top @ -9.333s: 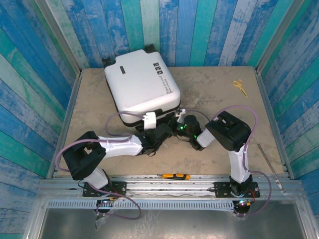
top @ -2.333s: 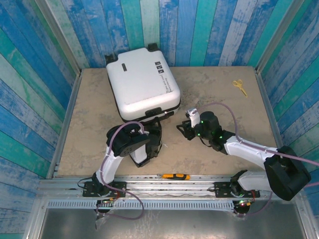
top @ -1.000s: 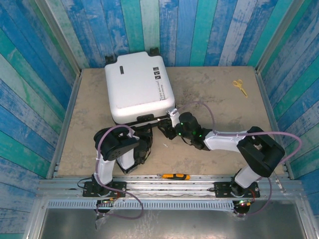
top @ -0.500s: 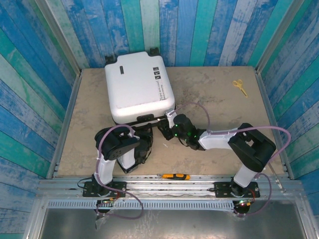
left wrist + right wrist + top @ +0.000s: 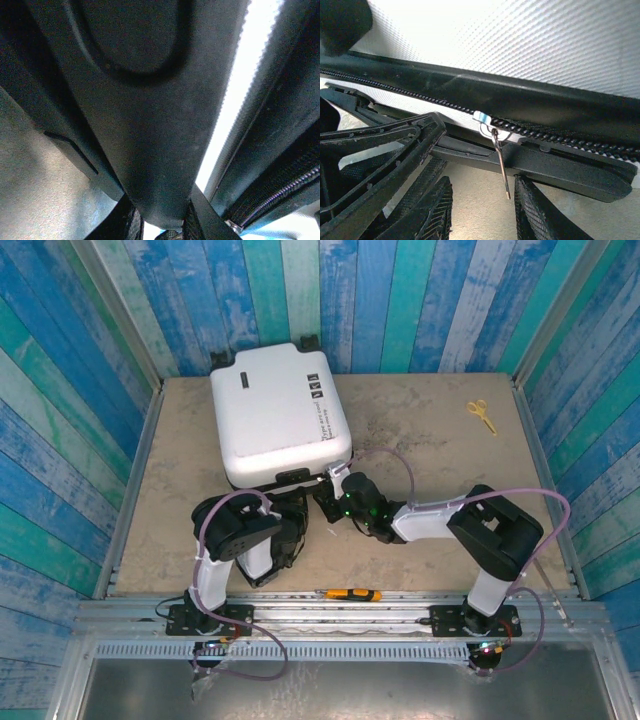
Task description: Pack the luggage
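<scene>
Utility knife (image 5: pixel 348 594) sits on the near rail between the two bases, out of play.

Left gripper (image 5: pixel 162 222): fingers are drawn in on a black moulded part of the luggage (image 5: pixel 275 405). It's handle or trim, can't tell which, too close to the lens. Reads as a brace on the case's near edge.

Right gripper (image 5: pixel 482 200): fingers are spread with a clear gap and nothing is pinched. The zipper pull (image 5: pixel 501 167) hangs off its slider into that gap, closer to the right-hand finger. I can't see it touching either one.

Key relation: the zipper chain (image 5: pixel 420 97) runs crosswise to the fingers, along the case's near edge. The pull hangs across it, tip pointing back at the gripper. So the pull lies just ahead of the fingertips and between them, and the right arm is the nearer one to it.

My read is the next step is to pinch the pull, then drag along the chain line. The tab is thin and free-swinging, so it could slip out if the fingers land off-centre.

The luggage lies flat, lid up, on the far-left part of the table (image 5: pixel 430 450), with its near edge at both grippers. Scissors (image 5: pixel 481 414) are at the far right, well apart.
</scene>
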